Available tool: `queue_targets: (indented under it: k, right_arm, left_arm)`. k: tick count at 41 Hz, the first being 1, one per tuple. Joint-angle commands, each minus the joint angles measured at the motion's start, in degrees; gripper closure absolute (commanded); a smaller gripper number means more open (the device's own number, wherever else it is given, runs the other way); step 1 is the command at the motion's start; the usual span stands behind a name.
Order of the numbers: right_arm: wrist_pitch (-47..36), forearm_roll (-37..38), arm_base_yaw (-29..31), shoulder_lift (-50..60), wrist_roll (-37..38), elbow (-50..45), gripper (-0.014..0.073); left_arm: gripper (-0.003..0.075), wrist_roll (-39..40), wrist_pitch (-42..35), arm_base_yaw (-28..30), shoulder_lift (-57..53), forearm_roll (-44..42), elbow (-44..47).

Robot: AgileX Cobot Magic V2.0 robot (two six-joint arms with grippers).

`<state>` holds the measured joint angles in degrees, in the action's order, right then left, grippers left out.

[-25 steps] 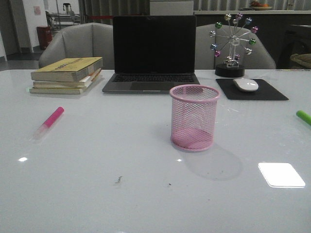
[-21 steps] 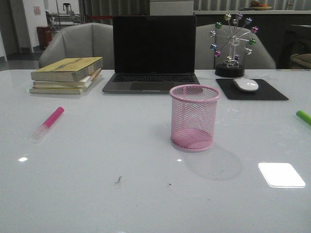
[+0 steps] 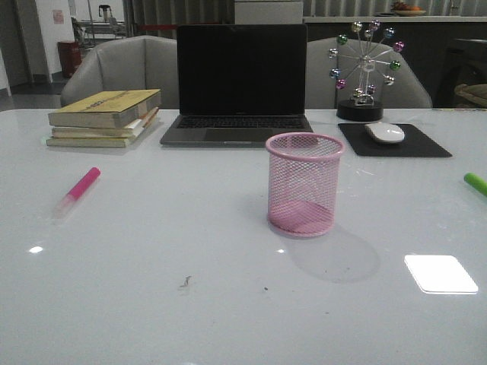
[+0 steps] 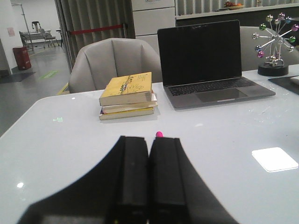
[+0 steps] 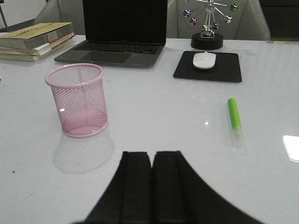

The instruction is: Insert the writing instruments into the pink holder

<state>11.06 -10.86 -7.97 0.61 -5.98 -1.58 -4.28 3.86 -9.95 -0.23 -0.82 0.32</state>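
The pink mesh holder [image 3: 304,185] stands upright and empty mid-table, also in the right wrist view [image 5: 78,99]. The pink marker [image 3: 77,192] lies flat at the left; only its tip [image 4: 159,134] peeks out beyond my left gripper [image 4: 149,140], which is shut with nothing held. The green marker [image 3: 475,183] lies at the right edge of the front view and shows whole in the right wrist view [image 5: 234,119]. My right gripper [image 5: 152,155] is shut and empty, short of both the holder and the green marker. Neither gripper appears in the front view.
A stack of books [image 3: 104,116] sits at the back left, a laptop [image 3: 240,84] behind the holder, and a mouse [image 3: 385,132] on a black pad [image 3: 396,142] at the back right. A ferris-wheel ornament [image 3: 365,72] stands behind the pad.
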Motion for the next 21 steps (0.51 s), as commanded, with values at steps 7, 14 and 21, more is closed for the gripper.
queue_targets:
  k: [7, 14, 21]
  right_arm:
    - [-5.7, -0.2, -0.1, 1.1, 0.0, 0.2, 0.0538]
    - [-18.1, -0.2, -0.1, 1.1, 0.0, 0.2, 0.0538]
    - [-36.5, -0.3, -0.1, 1.1, 0.0, 0.2, 0.0538]
  left_arm:
    - [0.0629, 0.1, -5.7, -0.4, -1.1, 0.3, 0.3]
    - [0.0629, 0.1, -9.6, -0.4, -1.1, 0.3, 0.3]
    - [0.0629, 0.1, -15.2, -0.4, -1.1, 0.3, 0.3]
